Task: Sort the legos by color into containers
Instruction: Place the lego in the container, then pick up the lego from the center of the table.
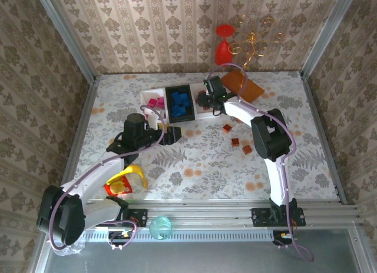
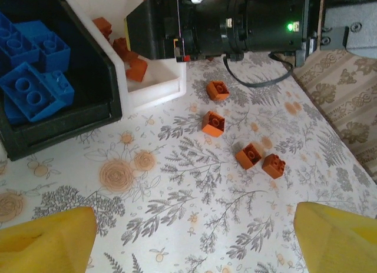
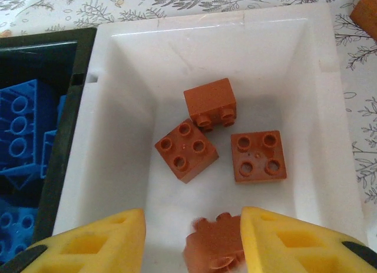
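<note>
right gripper jaws apart over white tray, brown brick loose between them, could cling to 1 finger and drop outside tray; left gripper open, empty.

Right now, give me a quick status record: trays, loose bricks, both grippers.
black tray: blue legos
left white tray: pink legos
right white tray: three brown legos lying inside
loose brown legos: four on the table
right gripper: open over the right white tray, another brown brick between its fingers, apparently unclamped
left gripper: open, empty, above the table
</note>
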